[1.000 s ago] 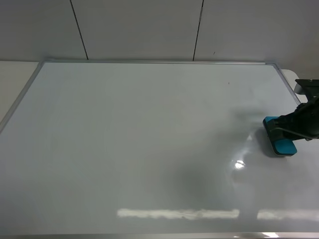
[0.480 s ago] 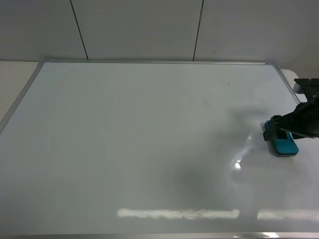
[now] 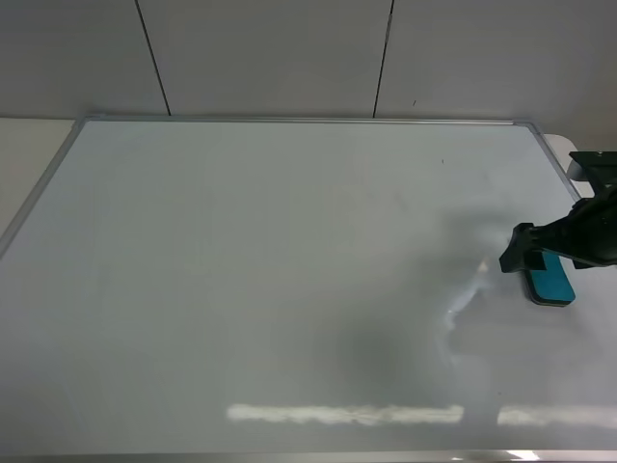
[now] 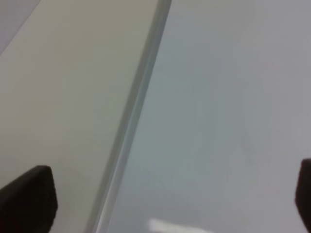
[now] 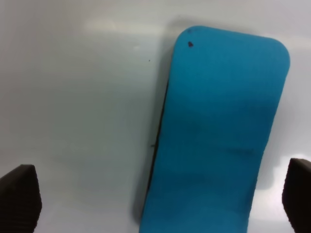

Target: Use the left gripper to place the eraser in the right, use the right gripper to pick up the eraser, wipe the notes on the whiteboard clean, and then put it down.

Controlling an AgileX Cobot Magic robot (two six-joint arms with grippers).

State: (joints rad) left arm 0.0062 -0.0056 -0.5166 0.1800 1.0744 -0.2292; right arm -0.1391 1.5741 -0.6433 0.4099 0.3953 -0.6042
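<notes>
The eraser (image 3: 551, 283) lies flat on the whiteboard (image 3: 289, 270) near its right frame edge, with the right gripper (image 3: 540, 258) just above it, fingers spread wide and clear of the pad. The left gripper (image 4: 160, 204) hangs over the board's left frame, fingers likewise apart. The risk is the lift-off: a trailing finger could clip the eraser and nudge it towards the frame.

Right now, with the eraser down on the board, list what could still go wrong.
1. The right gripper is open but hangs close over the eraser; pulling away low, a finger could catch it.
2. The eraser lies near the whiteboard's right frame; a nudge might push it off.
3. A small dark speck remains on the board; wiping may be incomplete.
</notes>
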